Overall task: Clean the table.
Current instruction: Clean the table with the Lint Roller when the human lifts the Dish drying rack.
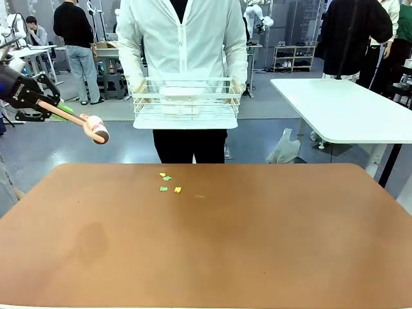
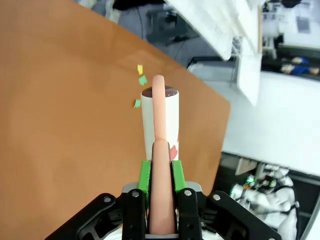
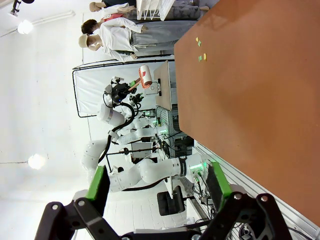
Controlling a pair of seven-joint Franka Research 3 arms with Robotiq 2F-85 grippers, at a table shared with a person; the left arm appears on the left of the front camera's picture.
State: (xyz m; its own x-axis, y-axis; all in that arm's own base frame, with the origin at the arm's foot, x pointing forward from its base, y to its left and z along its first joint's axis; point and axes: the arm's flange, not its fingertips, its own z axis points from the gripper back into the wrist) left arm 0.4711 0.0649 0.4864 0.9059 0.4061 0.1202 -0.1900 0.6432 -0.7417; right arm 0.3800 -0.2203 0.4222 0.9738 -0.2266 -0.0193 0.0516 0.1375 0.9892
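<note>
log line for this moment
left tool shut on lint roller, raised | right tool open | paper scraps on table | person holding basket

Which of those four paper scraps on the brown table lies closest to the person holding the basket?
The small yellow paper scrap beside a green scrap; the other yellow scrap lies nearer the robot.

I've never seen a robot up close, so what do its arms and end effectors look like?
The left end effector and right end effector are black linked frames with two fingers, each tipped with a bright green pad. The left arm is white, with rounded jointed segments.
</note>
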